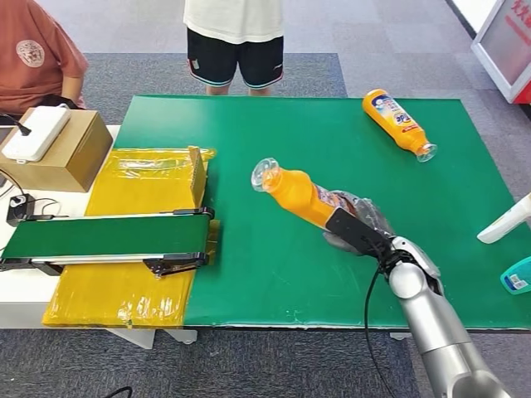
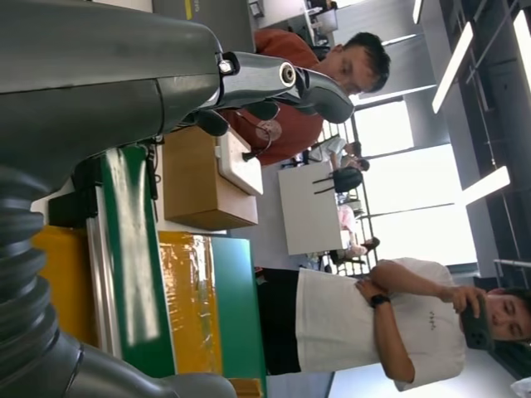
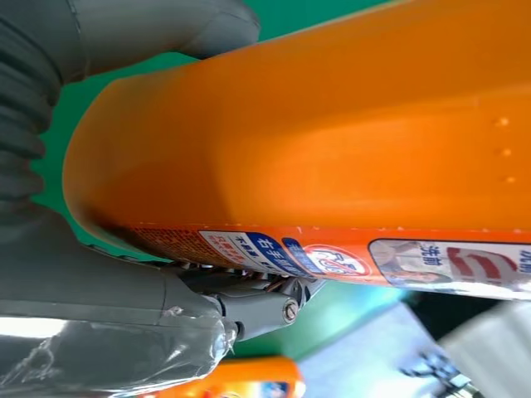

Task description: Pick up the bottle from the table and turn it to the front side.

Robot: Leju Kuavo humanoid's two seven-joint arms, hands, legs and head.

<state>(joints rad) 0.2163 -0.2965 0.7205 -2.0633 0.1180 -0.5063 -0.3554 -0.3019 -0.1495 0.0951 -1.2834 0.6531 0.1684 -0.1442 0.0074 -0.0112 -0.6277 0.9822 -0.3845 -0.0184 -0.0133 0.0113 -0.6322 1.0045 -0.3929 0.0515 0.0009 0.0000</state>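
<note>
Near the middle of the green worktop (image 1: 250, 274), orange bottle (image 1: 300, 195) gripped at its base end by the right robot hand (image 1: 360, 228), neck and clear cap angled far-left. Looks rigid, smooth and likely slippery plastic, so best held around the wide labelled body, not the narrow neck; weight hard to judge. Left robot hand (image 2: 282, 83) hanging off the worktop with fingers apart, holding nothing; second bottle (image 1: 399, 123) lying far right.
</note>
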